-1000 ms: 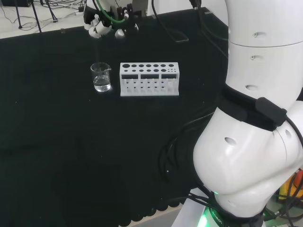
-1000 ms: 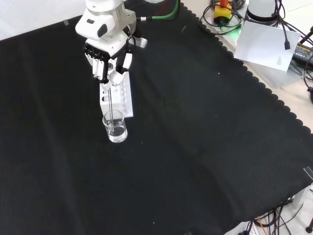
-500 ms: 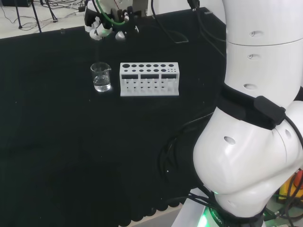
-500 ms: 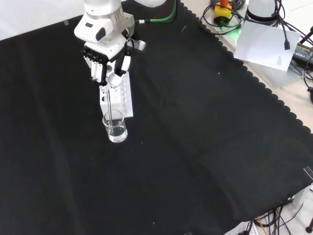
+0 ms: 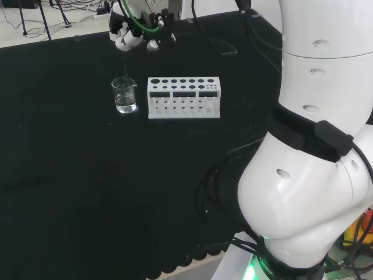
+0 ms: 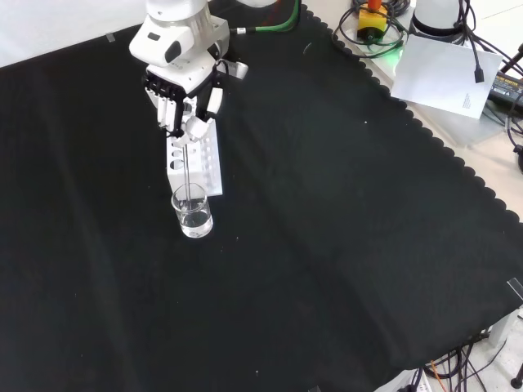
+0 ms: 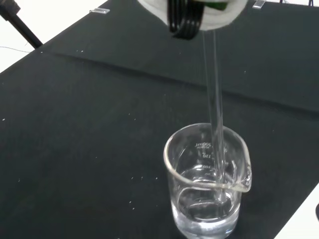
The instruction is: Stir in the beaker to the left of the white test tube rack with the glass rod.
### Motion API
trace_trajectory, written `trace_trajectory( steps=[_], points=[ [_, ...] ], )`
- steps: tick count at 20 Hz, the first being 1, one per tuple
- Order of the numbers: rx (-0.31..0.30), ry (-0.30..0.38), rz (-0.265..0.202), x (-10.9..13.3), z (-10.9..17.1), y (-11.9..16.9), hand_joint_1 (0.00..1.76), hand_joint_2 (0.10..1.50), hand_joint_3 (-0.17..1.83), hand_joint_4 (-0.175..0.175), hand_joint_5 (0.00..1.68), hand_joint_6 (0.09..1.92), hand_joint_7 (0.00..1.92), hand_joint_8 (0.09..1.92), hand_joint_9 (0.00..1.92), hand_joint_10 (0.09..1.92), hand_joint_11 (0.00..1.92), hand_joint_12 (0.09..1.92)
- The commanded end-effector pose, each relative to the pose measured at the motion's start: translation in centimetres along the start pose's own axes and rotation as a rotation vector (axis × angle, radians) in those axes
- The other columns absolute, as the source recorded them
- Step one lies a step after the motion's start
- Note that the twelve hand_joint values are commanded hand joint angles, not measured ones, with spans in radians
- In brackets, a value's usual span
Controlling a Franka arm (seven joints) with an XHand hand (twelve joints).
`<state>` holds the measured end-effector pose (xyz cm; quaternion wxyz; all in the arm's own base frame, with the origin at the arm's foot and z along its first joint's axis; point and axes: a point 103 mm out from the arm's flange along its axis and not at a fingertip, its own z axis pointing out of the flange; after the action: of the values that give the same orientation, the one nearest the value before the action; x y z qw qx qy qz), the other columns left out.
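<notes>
- One black and white hand (image 6: 185, 102) hangs above the bench, fingers curled, pinching a thin clear glass rod (image 7: 213, 104).
- Rod tip dips into the small clear glass beaker (image 6: 192, 211), just beside the white test tube rack (image 5: 184, 97).
- Black cloth (image 6: 327, 229) covers the bench.

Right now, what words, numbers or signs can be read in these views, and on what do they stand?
Small clear glass beaker: pale scale marks and numerals on its wall, among them "200ml" and "150".
White paper sheet beyond the cloth: a small dark mark, too small to read.
White plastic test tube rack: no print seen.
</notes>
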<state>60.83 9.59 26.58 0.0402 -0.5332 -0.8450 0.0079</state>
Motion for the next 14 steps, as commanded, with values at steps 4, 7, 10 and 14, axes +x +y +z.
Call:
trace_trajectory(
  steps=[4,7,10,14],
  points=[
    [-0.011,0.005,-0.023,1.6,0.0,0.9,1.3,0.86,0.43,-0.175,1.13,0.54,1.1,1.2,1.75,0.77,1.7,0.75],
    [-0.012,0.006,-0.04,1.8,0.1,1.7,1.3,0.86,0.43,-0.175,1.13,0.54,1.1,1.2,1.75,0.77,1.7,0.76],
    [-0.003,0.018,-0.032,0.8,0.3,2.2,1.3,0.86,0.43,-0.175,1.13,0.54,1.1,1.2,1.75,0.77,1.7,0.76],
    [-0.015,0.028,-0.005,-1.2,0.0,1.4,1.3,0.86,0.43,-0.175,1.13,0.54,1.1,1.2,1.75,0.77,1.7,0.76]
  ],
)
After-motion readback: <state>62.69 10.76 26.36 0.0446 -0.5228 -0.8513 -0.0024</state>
